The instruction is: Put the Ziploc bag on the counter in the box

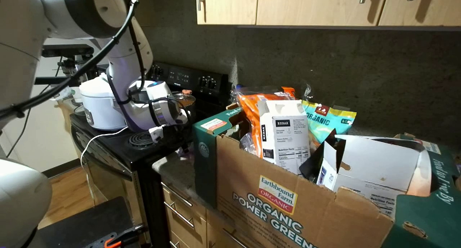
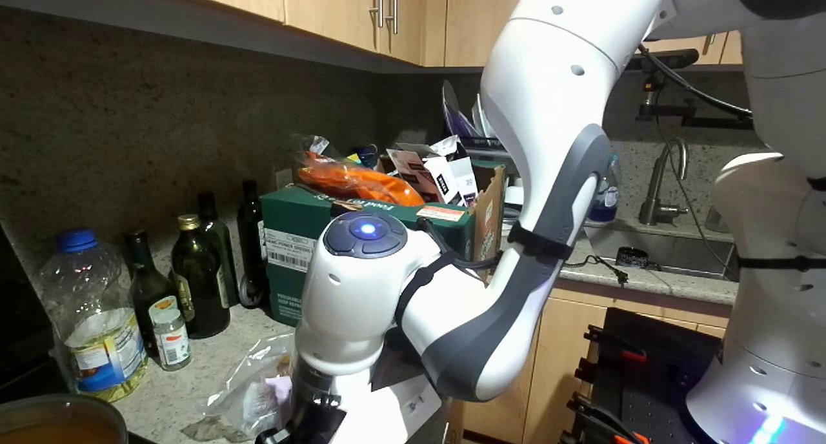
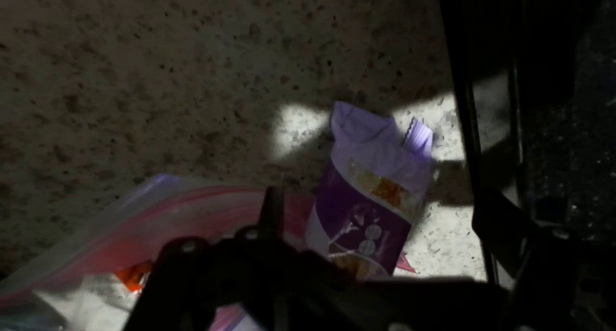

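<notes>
The Ziploc bag is clear and crumpled on the counter, beside the stove. In the wrist view its pink-tinted edge runs at lower left. A purple printed packet lies at the bag; I cannot tell whether it is partly inside. My gripper is open above them, with its dark fingers on either side of the packet. In an exterior view the gripper is low by the stove's edge, its tips hard to see. The box stands on the counter, filled with packages; it also shows behind the arm.
Dark glass bottles, an oil jug and a small jar stand along the back wall. A pot and a white rice cooker are on the black stove. Upper cabinets hang above.
</notes>
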Controlling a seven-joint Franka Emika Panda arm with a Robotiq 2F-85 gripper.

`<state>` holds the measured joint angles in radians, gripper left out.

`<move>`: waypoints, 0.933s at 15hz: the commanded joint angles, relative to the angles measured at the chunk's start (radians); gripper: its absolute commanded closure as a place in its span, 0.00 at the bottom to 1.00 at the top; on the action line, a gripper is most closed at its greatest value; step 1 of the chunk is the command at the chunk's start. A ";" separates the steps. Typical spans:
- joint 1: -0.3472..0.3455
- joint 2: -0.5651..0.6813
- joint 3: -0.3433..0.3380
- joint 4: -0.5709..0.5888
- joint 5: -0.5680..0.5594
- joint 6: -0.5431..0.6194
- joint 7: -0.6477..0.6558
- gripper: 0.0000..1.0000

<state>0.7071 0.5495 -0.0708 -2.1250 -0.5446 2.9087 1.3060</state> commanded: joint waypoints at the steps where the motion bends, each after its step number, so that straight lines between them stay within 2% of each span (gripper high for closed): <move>1: 0.058 0.035 -0.057 0.028 0.058 0.036 -0.009 0.03; 2: 0.071 0.042 -0.068 0.032 0.071 0.037 -0.012 0.27; 4: 0.106 0.050 -0.095 0.037 0.091 0.033 -0.008 0.30; 9: 0.179 0.050 -0.156 0.035 0.120 0.022 -0.009 0.69; 11: 0.218 0.032 -0.192 0.024 0.114 0.015 -0.001 0.80; 13: 0.257 0.003 -0.226 0.002 0.107 0.008 0.002 0.85; 14: 0.271 -0.013 -0.235 -0.011 0.107 0.007 -0.004 0.85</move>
<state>0.9197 0.5951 -0.2589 -2.0923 -0.4443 2.9222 1.3031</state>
